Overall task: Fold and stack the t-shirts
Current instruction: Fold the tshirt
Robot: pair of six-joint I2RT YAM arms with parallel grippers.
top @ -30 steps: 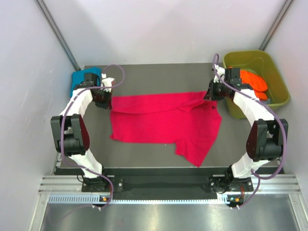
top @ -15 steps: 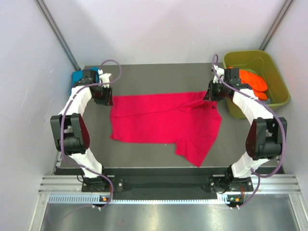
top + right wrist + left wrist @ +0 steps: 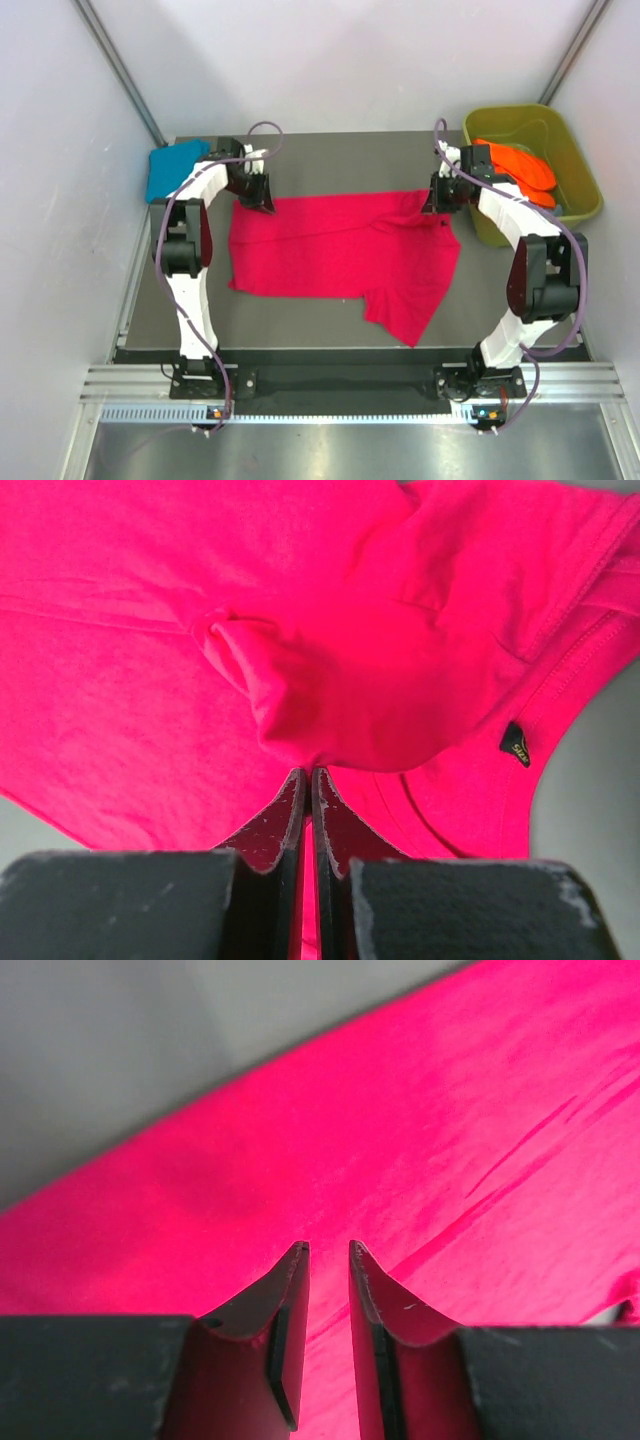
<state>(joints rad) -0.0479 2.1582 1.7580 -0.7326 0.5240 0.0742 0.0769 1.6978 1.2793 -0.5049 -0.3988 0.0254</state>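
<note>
One fold begins: right gripper (image 3: 308, 772) pinches the crimson-pink t-shirt (image 3: 340, 250), left gripper (image 3: 328, 1250) (narrowly parted) hovers over it. Left likely must grasp next.

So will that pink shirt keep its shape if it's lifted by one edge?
Probably not: the crimson-pink t-shirt lies creased and bunches at the right gripper, so it should droop. It looks thin, so likely light; pushed, it would probably wrinkle, not slide.

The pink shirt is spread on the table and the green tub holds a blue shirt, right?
Not quite: in the top view the green tub holds orange shirts; the blue shirt lies at the far left corner of the table. The pink shirt is spread on the table.
</note>
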